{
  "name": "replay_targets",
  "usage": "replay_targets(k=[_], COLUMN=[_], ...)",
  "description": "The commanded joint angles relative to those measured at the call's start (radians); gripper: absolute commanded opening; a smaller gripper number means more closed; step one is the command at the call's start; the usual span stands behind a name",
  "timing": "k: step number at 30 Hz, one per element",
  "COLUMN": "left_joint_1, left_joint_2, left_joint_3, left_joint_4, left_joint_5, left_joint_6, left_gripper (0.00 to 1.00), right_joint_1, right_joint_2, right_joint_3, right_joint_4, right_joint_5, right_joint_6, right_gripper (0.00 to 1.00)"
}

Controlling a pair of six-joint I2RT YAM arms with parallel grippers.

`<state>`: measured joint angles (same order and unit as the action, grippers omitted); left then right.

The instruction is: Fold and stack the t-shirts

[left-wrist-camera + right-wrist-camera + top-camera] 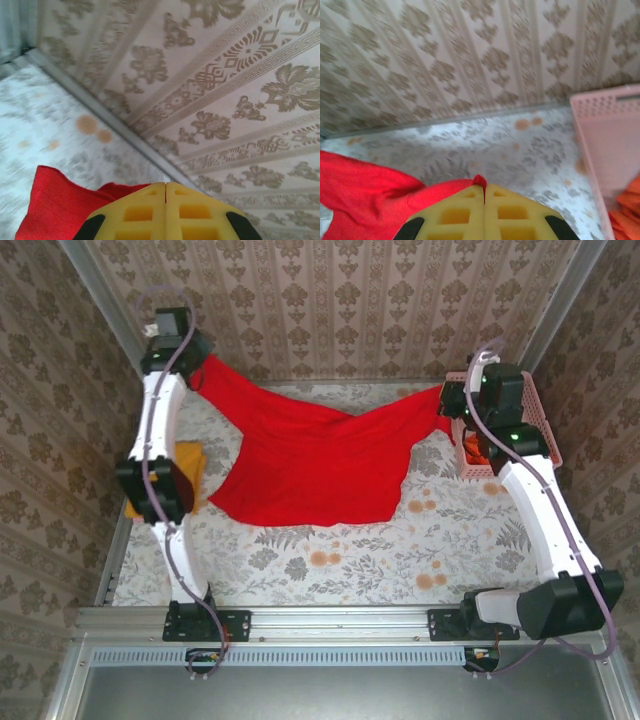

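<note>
The red t-shirt [310,465] hung stretched between both arms near the table's [350,560] far edge, its lower hem resting mid-table. The left gripper [165,186] and right gripper [484,189] each pinched a top corner fully closed, close to the back wall [330,300]. The near side of the table lay open.

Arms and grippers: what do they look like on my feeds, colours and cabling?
Both the left arm and right arm have white links and black joint housings, with a pale lilac cable along each. The left gripper and right gripper are yellow, with square recesses and black corners.
</note>
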<state>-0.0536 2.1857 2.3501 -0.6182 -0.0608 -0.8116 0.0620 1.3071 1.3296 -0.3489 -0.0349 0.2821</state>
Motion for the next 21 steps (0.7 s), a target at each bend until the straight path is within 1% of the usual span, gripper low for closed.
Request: replay_targets(k=[1,2,4,5,6,7,8,9,10,11,12,15,17,19,21], left_joint_1=[-0.036,-0.041,-0.049,-0.050,-0.050,-0.052,-0.051,-0.052,-0.052,-0.052,-0.050,-0.048,-0.049,-0.054,-0.065], left_joint_2=[0.221,0.287,0.358,0.371,0.376,0.373,0.362,0.347,0.321,0.288,0.253,0.134,0.047,-0.055,-0.174], left_joint_3=[0.328,0.414,0.459,0.444,0.421,0.398,0.367,0.341,0.299,0.243,0.189,-0.005,-0.122,-0.298,-0.486], left_joint_4=[-0.100,-0.106,-0.062,-0.034,-0.012,-0.001,-0.009,-0.020,-0.028,-0.031,-0.027,-0.006,-0.035,-0.069,-0.049], left_joint_5=[-0.025,-0.016,0.010,0.020,0.037,0.052,0.068,0.076,0.079,0.079,0.081,0.086,0.076,0.071,0.083], left_joint_6=[-0.055,-0.087,-0.155,-0.182,-0.202,-0.208,-0.202,-0.191,-0.174,-0.154,-0.140,-0.093,-0.081,-0.106,-0.146], left_gripper=[0.00,0.00,0.00,0.05,0.32,0.59,0.88,0.99,1.00,1.00,1.00,1.00,1.00,1.00,1.00], right_joint_1=[-0.027,-0.033,-0.043,-0.045,-0.045,-0.046,-0.046,-0.045,-0.042,-0.038,-0.030,0.001,0.026,0.056,0.090], right_joint_2=[0.050,0.073,0.124,0.142,0.159,0.171,0.180,0.180,0.175,0.162,0.150,0.102,0.076,0.032,0.007], right_joint_3=[-0.027,-0.028,-0.021,-0.018,-0.011,0.002,0.016,0.021,0.019,0.009,-0.005,-0.071,-0.122,-0.183,-0.233], right_joint_4=[0.100,0.105,0.113,0.118,0.114,0.101,0.086,0.075,0.067,0.064,0.062,0.043,0.035,0.030,0.038], right_joint_5=[0.069,0.073,0.090,0.099,0.119,0.131,0.123,0.111,0.103,0.094,0.089,0.087,0.077,0.058,0.052], right_joint_6=[0.040,0.040,0.040,0.036,0.036,0.033,0.024,0.019,0.018,0.016,0.011,-0.024,-0.040,-0.037,-0.016], right_gripper=[0.00,0.00,0.00,0.03,0.27,0.48,0.64,0.73,0.81,0.86,0.88,0.90,0.90,0.90,0.90])
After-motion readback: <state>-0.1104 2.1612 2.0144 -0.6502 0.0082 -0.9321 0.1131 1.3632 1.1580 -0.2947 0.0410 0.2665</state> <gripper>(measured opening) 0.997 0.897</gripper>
